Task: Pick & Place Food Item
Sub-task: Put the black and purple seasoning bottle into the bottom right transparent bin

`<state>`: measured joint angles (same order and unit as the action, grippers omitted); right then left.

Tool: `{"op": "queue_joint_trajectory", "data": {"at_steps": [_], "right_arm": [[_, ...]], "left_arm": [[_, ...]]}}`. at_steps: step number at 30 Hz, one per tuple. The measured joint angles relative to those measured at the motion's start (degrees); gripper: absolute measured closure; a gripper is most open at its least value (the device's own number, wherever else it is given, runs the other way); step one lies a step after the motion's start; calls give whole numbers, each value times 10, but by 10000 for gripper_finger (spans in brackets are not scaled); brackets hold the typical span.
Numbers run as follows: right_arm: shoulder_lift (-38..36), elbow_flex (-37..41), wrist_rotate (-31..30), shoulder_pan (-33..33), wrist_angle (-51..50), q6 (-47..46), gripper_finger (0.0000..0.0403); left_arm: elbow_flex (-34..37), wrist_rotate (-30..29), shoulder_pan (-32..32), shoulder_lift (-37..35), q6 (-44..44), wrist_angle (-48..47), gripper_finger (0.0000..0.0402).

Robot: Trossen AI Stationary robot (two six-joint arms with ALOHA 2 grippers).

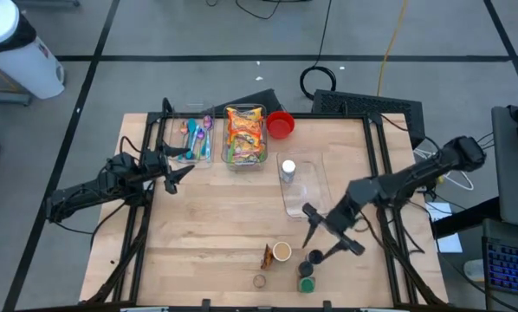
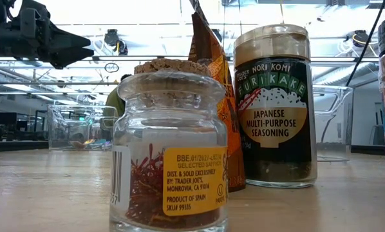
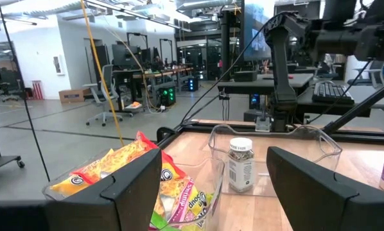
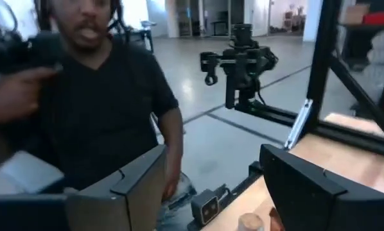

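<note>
Although the task names only a food item, the likeliest candidates are the small jars grouped near the table's front edge, so places here are given relative to the cork-topped jar (image 1: 281, 251).

High view: the right gripper (image 1: 328, 232) hangs well to the right of the cork-topped jar and toward the table's back, fingers spread with nothing between them. A dark-lidded jar (image 1: 315, 257) and a green-lidded jar (image 1: 306, 283) stand closer to that gripper. The left gripper (image 1: 177, 172) sits well apart from the cork-topped jar, far to its left and toward the back, beside a clear bin of spoons. So the right arm is much the nearer. An empty clear bin (image 1: 305, 188) lies behind the cork-topped jar, with a white-lidded shaker (image 1: 288, 171) at its back-left corner.

Low view: the saffron jar (image 2: 170, 148) stands upright, close to the lens, with the furikake seasoning jar (image 2: 275, 106) upright beside it; their long axes are vertical.

Left wrist view: the left arm's fingers (image 3: 137, 186) stand wide apart and empty, facing the snack packets and the shaker.

Right wrist view: the right arm's fingers (image 4: 295, 186) are parted and empty; the furikake jar's tan lid shows just below them, so the jars seem to lie under and ahead of this gripper. A person stands beyond the table.
</note>
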<state>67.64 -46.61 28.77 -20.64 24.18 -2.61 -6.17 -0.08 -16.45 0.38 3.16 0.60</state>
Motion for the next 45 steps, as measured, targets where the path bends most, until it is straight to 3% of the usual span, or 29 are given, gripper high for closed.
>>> {"op": "queue_joint_trajectory", "data": {"at_steps": [2, 8, 12, 18, 27, 45], "right_arm": [[0, 0, -58, -26, 0, 18, 164], [-9, 0, -329, -100, -89, 18, 138], [-8, 0, -422, -132, -173, -33, 109], [-8, 0, -424, -166, -249, -86, 93], [17, 32, -425, -208, -235, -130, 109], [58, 95, -422, -212, -175, -174, 115]], "left_arm": [[0, 0, 0, 0, 0, 0, 119], [0, 0, 0, 0, 0, 0, 119], [0, 0, 0, 0, 0, 0, 119], [0, 0, 0, 0, 0, 0, 119], [0, 0, 0, 0, 0, 0, 119], [0, 0, 0, 0, 0, 0, 119]]}}
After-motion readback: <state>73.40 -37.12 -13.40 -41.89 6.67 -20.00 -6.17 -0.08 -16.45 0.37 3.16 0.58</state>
